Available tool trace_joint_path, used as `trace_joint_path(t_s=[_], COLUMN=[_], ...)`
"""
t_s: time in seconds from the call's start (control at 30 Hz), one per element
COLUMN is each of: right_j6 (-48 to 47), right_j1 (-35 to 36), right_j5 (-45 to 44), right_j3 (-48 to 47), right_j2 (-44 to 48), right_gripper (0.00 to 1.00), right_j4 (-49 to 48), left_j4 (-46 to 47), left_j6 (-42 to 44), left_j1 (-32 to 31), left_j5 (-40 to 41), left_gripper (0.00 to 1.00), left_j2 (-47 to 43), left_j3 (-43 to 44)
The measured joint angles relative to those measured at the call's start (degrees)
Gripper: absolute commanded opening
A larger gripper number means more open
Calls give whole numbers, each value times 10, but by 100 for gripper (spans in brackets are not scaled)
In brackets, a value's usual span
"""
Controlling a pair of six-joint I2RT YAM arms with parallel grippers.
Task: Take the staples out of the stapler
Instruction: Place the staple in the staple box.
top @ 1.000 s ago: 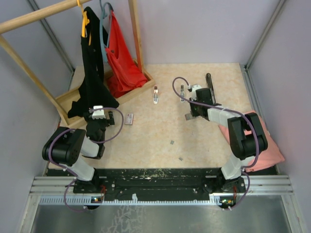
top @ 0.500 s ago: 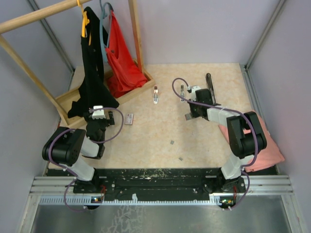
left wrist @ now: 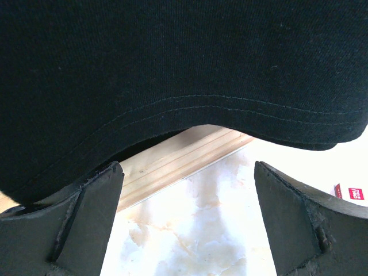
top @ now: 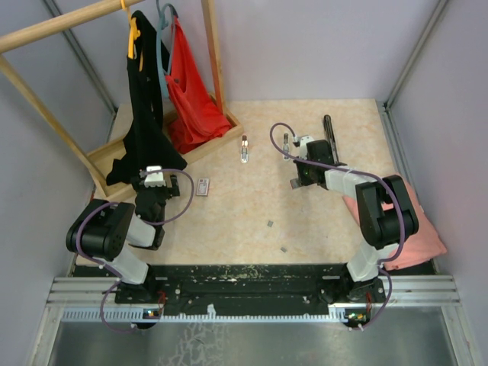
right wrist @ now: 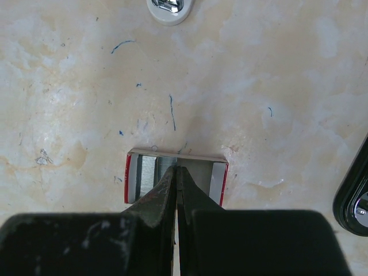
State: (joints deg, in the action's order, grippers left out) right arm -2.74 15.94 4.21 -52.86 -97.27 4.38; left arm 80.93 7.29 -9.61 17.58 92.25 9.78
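My right gripper (right wrist: 176, 171) has its jaws pressed together, tips down in a small red-sided tray (right wrist: 131, 178) that seems to hold grey strips. In the top view the arm hides only part of that tray. The staples (top: 270, 223) I am sure of are tiny grey bits on the open middle of the worktop (top: 229, 221), well apart from both arms. The stapler (top: 329, 131) lies just beyond the right wrist, near the far right edge. My left gripper (left wrist: 187, 178), jaws spread, sits under a black garment (left wrist: 184, 57) beside the wooden rack base (left wrist: 184, 152).

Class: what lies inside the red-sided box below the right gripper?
Grey staples lie in the left of the box; the shut right gripper hides its middle and near end.
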Motion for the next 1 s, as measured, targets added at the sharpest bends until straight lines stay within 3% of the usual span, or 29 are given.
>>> trace_joint_path(t_s=[0.47, 1.0], right_j6=[1, 3], right_j1=[0, 0], right_j5=[3, 4], right_j3=[0, 0], right_j2=[0, 0], right_gripper=[0, 7], right_j4=[0, 1], left_j4=[0, 0], left_j6=[0, 0], left_j1=[0, 0], left_j5=[0, 0], left_gripper=[100, 100], left_j2=[0, 0], left_j3=[0, 0])
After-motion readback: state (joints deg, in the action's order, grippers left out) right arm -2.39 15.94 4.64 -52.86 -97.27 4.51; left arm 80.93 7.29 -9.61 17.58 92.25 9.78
